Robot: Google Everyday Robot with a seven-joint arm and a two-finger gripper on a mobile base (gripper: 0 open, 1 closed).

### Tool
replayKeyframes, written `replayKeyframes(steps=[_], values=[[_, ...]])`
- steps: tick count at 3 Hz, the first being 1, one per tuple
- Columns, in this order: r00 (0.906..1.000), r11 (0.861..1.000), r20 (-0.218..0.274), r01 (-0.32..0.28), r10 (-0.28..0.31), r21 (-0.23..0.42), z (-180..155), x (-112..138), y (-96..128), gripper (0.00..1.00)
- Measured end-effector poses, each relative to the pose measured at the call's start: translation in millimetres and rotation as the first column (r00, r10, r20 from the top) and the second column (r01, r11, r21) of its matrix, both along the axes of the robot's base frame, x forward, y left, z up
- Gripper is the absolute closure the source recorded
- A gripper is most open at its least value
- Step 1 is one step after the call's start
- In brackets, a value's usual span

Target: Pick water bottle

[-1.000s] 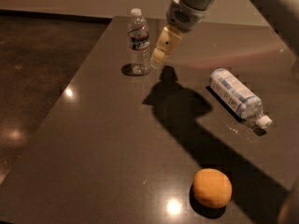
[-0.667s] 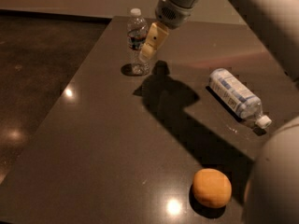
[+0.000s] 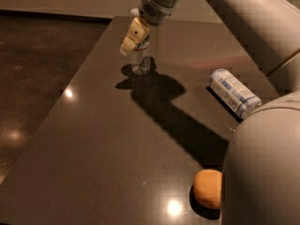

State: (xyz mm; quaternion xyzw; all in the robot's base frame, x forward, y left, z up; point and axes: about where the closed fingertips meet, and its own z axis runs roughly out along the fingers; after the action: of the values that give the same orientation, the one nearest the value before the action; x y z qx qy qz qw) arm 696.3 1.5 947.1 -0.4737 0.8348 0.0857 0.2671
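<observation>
The water bottle point(image 3: 141, 62) stands upright toward the far end of the tabletop point(image 3: 108, 153), and the pincer point(image 3: 128, 43) overlaps its upper part. A sound grasp would probably straddle the body squarely and level, below the neck. The bottle's top is mostly covered, and the pincer is apart, not clamped.
</observation>
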Motion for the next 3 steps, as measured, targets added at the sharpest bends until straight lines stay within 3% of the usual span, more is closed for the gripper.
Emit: replayKeyframes(steps=[1, 3], values=[[0.9999, 0.999, -0.012, 0.004, -0.003, 0.034, 1, 3, 13, 0.17], [0.9992, 0.995, -0.037, -0.012, 0.016, 0.094, 17, -4, 13, 0.64]])
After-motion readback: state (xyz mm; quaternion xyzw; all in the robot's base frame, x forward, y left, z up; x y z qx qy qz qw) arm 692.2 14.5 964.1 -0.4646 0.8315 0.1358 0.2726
